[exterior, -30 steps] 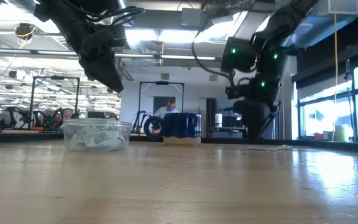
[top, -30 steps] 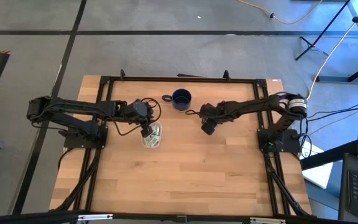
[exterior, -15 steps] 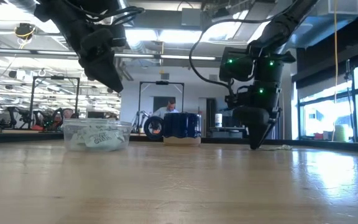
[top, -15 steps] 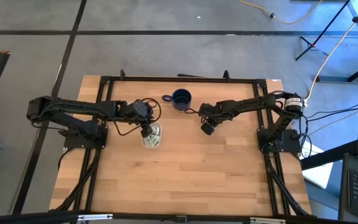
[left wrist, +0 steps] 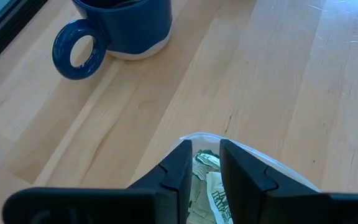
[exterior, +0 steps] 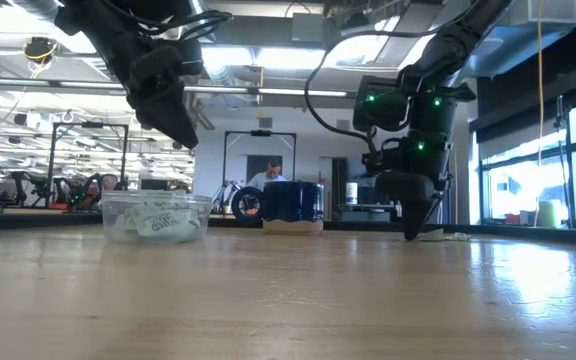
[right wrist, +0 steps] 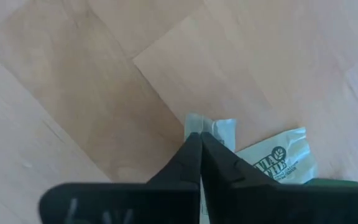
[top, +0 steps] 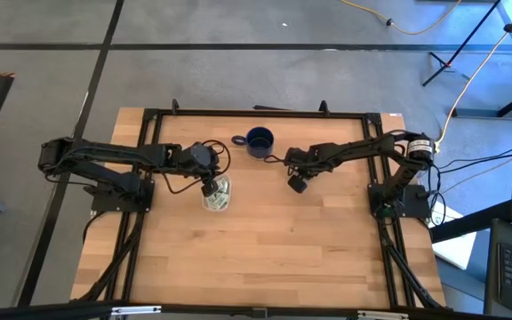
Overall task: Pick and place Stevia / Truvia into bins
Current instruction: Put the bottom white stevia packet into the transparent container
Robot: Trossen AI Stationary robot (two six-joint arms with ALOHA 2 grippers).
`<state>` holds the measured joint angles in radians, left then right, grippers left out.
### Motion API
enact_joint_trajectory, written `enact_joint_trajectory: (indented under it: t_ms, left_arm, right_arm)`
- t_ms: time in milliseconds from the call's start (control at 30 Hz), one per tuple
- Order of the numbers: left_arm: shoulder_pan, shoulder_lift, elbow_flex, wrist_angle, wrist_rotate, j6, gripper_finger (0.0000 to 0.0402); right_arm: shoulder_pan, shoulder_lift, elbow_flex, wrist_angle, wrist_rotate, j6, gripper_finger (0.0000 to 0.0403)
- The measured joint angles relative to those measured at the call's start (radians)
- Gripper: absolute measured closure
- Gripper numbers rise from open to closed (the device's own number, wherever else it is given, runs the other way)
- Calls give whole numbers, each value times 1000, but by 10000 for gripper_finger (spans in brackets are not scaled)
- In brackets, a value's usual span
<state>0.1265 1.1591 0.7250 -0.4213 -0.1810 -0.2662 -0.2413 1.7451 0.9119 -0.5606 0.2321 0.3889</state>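
Note:
A pale green Truvia sachet [right wrist: 219, 129] lies flat on the wooden table, and a second printed sachet [right wrist: 278, 163] lies beside it. My right gripper [right wrist: 199, 135] stands over them right of the table's middle [top: 297, 186], fingers pointing down, shut on the first sachet. The clear bin [top: 219, 199] stands on the table left of the middle, with several sachets [left wrist: 213, 186] inside. My left gripper [left wrist: 205, 155] hovers just above the bin [exterior: 156, 215], open by a narrow gap with nothing between its fingers. My right gripper pinches the sachet's end [right wrist: 211, 126] between its two fingertips. The fingers come from above, pointing down, with their tips at the table top [exterior: 411, 232]. The sachet lies flat on the wood.
A dark blue mug [top: 259, 140] with its handle to the left stands near the table's far edge, between the two arms. Black frame rails [top: 256, 113] run along the table's far, left and right sides. Bare wood fills the near half [top: 265, 258].
My right gripper has come down to the table top and its fingers have shut to a point on the sachet. My left gripper has stayed above the bin.

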Motion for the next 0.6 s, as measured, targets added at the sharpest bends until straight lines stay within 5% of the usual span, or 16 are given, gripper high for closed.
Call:
enact_joint_trajectory:
  t_ms: [400,600]
  left_arm:
    - [-2,3,0,143,117,167,323]
    - [-33,61,0,353,195,334,304]
  right_arm:
    - [89,-204,-5,50,-20,-6,402]
    - [200,-344,-4,281,-187,-76,402]
